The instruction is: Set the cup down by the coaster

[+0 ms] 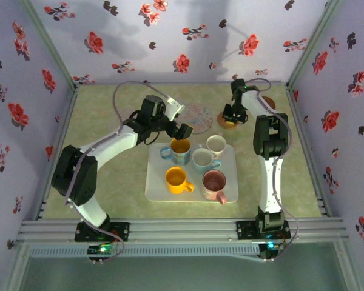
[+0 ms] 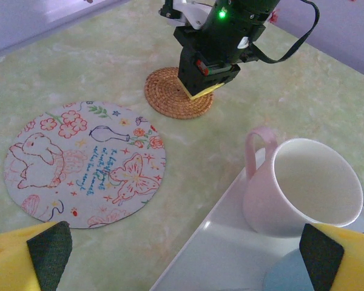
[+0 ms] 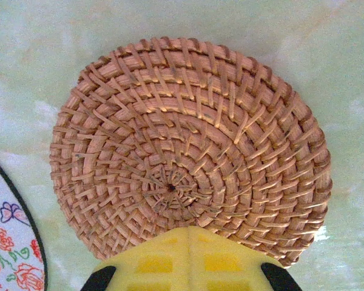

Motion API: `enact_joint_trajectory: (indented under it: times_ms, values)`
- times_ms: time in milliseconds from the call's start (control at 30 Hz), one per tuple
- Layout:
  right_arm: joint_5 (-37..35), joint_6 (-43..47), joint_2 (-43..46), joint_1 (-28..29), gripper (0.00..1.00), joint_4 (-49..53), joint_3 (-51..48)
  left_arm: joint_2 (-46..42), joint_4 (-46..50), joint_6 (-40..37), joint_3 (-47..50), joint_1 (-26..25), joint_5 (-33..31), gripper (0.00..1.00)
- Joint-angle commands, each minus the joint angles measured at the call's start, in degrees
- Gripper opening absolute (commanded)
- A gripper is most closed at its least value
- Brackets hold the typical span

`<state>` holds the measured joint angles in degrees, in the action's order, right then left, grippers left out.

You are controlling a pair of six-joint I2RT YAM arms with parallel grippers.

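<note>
White tray [image 1: 155,189] carries five cups [image 1: 176,179]; round floral mat [image 1: 198,116] lies just beyond the tray's far edge. White cup with pink handle [image 2: 300,185] stands at the tray's far-right corner; woven coaster [image 3: 188,145] lies off the tray, beyond that corner. Left gripper [image 1: 182,131] hangs over the tray's far edge, jaws released wide; right gripper [image 3: 188,245], clenched empty, is low over the coaster.

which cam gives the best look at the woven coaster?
Right wrist: the woven coaster sits close up from above, weave sharp, its near edge under the shut right gripper. Left wrist shows it farther off, that gripper covering its right side. Top external shows a sliver beside the gripper.
</note>
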<state>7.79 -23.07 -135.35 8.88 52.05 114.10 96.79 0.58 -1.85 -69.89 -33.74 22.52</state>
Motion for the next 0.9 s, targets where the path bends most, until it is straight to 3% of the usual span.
enact_joint_trajectory:
  times_ms: [0, 567, 867]
  values:
    - [0.9, 1.1, -0.2, 0.7, 0.0, 3.8, 1.2, -1.9, -1.7, -0.4, -0.5, -0.1, 0.9, 0.99]
    - [-3.9, 2.4, 10.7, 0.4, 0.0, 4.2, -1.8, -7.0, -2.7, -2.0, 0.9, -1.5, 0.6, 0.99]
    - [-6.7, 2.2, 15.0, -3.3, 0.0, 2.6, -3.4, -6.5, -0.7, -3.9, -3.1, -2.6, 1.4, 1.0]
